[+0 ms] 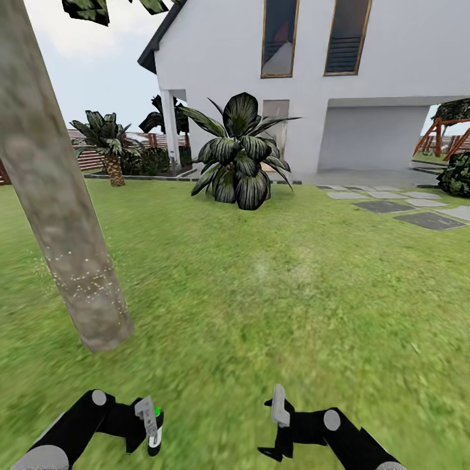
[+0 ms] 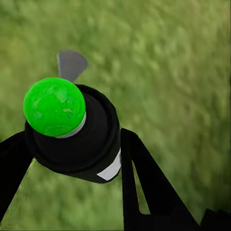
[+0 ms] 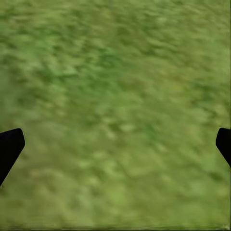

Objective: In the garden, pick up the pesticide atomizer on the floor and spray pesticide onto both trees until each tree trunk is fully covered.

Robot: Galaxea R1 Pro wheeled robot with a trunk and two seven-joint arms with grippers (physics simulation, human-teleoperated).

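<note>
— Closest to the lens on the left wrist: what is that?

— That is the pesticide atomizer (image 2: 77,139), a small black bottle with a white band low on its body and a round tip glowing bright green. Its tip faces the wrist camera, so its long axis runs roughly along the fingers.

— Who has it?

— Left pincer (image 1: 149,427), clenched on the bottle, a black finger (image 2: 149,187) against each side. In the head view the bottle (image 1: 155,432) stands nearly upright at the bottom left, green tip up, low over the lawn (image 1: 274,294).

— And the other arm?

— Right pincer (image 1: 274,424) hangs released, holding nothing. Its wrist view has two dark fingertips (image 3: 9,149) at opposite edges, wide apart, with blurred grass between.

— Count what matters.

— One atomizer, two pincers, one tree trunk (image 1: 59,215) close by. It is thick, mottled grey-tan, leaning, and rooted in the grass just ahead-left of the left arm. A scatter of pale specks sits on its lower part.

— Behind it?

— One broad-leaved dark plant (image 1: 240,156) mid-lawn, one short palm (image 1: 108,140) farther left, a white house (image 1: 274,85), and grey stepping slabs (image 1: 398,209) on the right.
</note>
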